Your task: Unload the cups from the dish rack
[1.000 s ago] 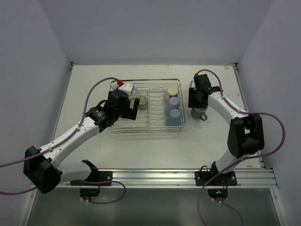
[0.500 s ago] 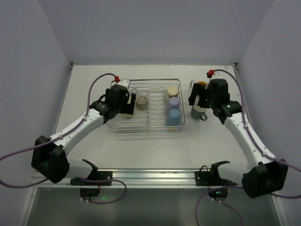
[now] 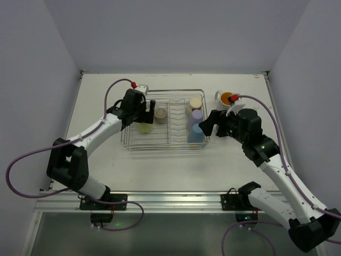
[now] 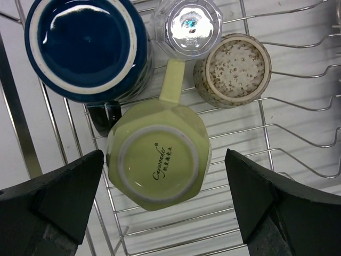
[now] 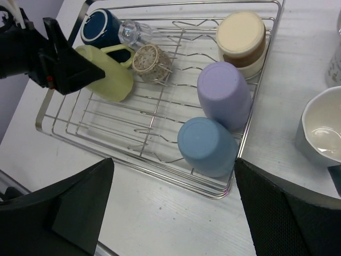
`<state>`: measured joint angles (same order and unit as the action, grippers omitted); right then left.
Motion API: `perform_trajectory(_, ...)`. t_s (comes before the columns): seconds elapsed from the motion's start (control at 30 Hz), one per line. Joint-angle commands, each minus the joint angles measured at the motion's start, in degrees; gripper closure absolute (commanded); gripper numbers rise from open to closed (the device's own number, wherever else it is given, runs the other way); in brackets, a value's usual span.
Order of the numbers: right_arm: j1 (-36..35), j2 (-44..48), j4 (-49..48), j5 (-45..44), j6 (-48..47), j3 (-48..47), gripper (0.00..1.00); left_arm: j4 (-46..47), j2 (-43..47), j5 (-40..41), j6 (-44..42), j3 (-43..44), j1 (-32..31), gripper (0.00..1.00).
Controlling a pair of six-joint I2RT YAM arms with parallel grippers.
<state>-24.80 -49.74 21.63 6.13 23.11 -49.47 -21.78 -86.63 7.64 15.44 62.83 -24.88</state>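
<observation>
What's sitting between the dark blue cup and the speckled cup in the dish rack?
A clear glass, next to the handle of the yellow-green mug. The left wrist view shows it most plainly.

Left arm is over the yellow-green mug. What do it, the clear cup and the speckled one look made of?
Yellow-green mug: glazed ceramic, by its gloss, pale foot ring and printed base mark. Clear cup: glass or clear plastic; faceted, transparent, bright glints. Speckled cup: probably matte stoneware, cream with dark flecks.

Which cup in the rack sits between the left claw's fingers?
The yellow-green mug, upside down, with a handle. The left gripper, open, straddles it; the dark blue cup, clear glass and speckled cup lie beyond it.
</observation>
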Motion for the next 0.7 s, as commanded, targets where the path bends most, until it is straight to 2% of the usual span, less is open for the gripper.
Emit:
perform_trajectory(0.0, -1.39, 1.04, -3.34, 1.34, 1.76, 0.6, 0.03, 3.06, -1.17, -2.54, 0.11, 2.74, 0.19, 0.0)
perform_trajectory(0.13, -1.48, 1.92, -3.52, 1.51, 2.2, 0.69, 0.03, 1.48, -3.01, -0.7, 0.64, 2.65, 0.19, 0.07)
perform_trajectory(0.17, -1.4, 2.45, -3.52, 1.95, 2.37, 0.69, 0.03, 0.69, -3.71, -0.7, 0.64, 2.91, 0.19, 0.18)
perform_trajectory(0.23, -1.48, 2.97, -3.7, 2.66, 2.72, 0.69, 0.02, 0.42, -3.72, -0.96, 0.9, 2.74, 0.19, 0.29)
perform_trajectory(0.27, -1.48, 3.5, -3.78, 2.92, 3.07, 0.78, 0.02, 0.34, -2.94, -0.96, 0.99, 2.48, 0.19, 0.43)
perform_trajectory(0.37, -1.83, 4.82, -5.27, 4.24, 4.65, 1.48, 0.02, 0.25, 0.56, -2.1, 1.26, 1.95, 0.19, 0.61)
perform_trajectory(0.47, -2.36, 5.79, -9.57, 6.69, 8.34, 3.68, 0.02, 0.42, 5.57, -4.12, 1.78, 0.99, 0.19, 0.72)
perform_trajectory(0.67, -5.6, 6.58, -25.48, 11.71, 18.19, 10.8, 0.01, 1.13, 17.96, -9.03, 3.45, -1.56, 0.19, 0.81)
